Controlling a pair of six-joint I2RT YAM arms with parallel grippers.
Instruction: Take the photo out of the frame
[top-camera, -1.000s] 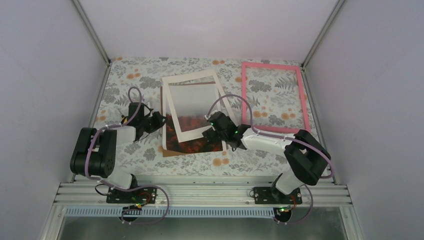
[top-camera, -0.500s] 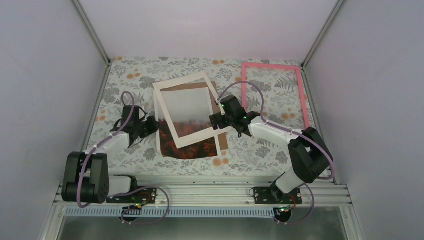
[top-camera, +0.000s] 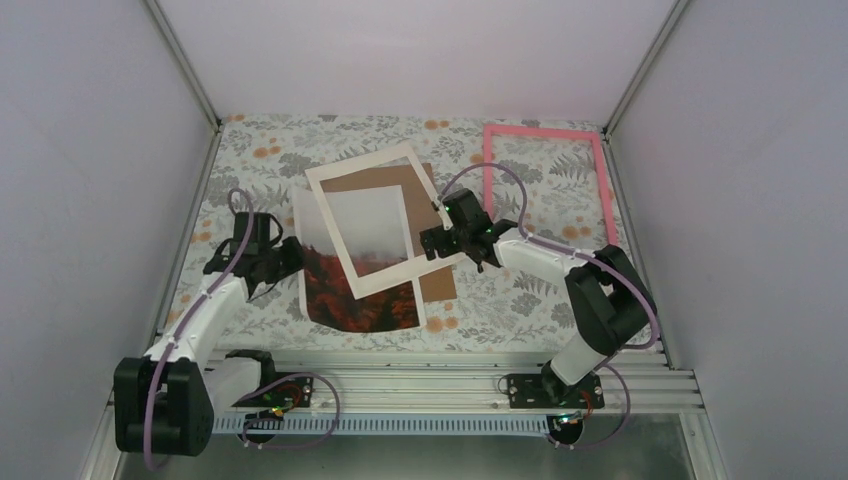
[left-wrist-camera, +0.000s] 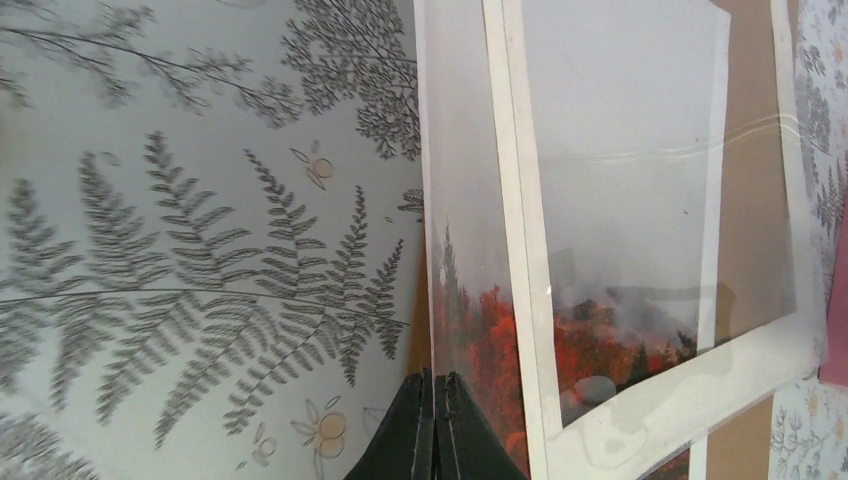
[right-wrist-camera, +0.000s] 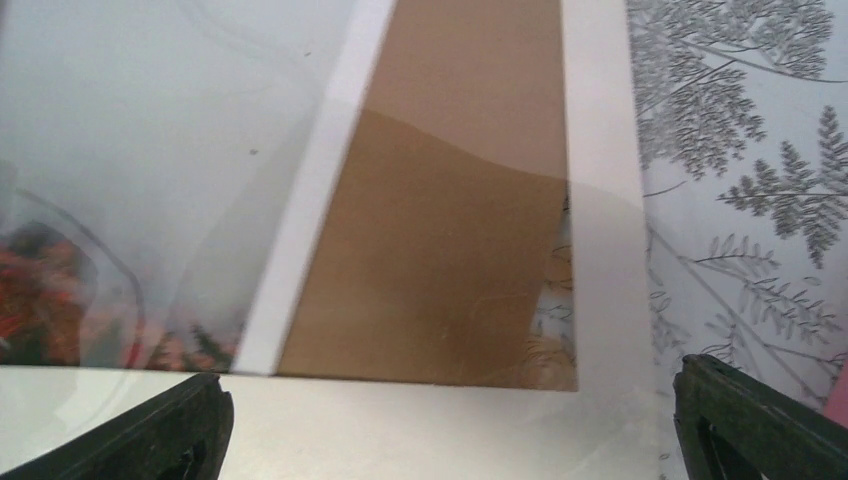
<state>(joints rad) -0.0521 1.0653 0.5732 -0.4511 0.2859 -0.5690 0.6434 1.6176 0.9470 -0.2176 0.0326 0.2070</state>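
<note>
The photo (top-camera: 360, 295), red-orange trees under a misty sky, lies on the floral table, slid partly out to the left from beneath the tilted cream mat (top-camera: 395, 272). My left gripper (top-camera: 293, 252) is shut on the photo's left edge; the left wrist view shows its jaws (left-wrist-camera: 435, 388) pressed together on the photo (left-wrist-camera: 470, 310) beside the mat (left-wrist-camera: 520, 250). My right gripper (top-camera: 437, 240) is open over the mat's near right corner, with the mat's border (right-wrist-camera: 450, 430) spanning between its spread fingers (right-wrist-camera: 190, 425). The empty pink frame (top-camera: 540, 129) lies at the back right.
A brown backing board (top-camera: 438, 282) lies under the mat and shows through its window (right-wrist-camera: 450, 250). White walls enclose the table on three sides. The arms' rail runs along the near edge.
My left gripper has drawn the photo leftward, out from under the mat. The mat turned and shifted left early on, then stayed put with the right gripper over it.
</note>
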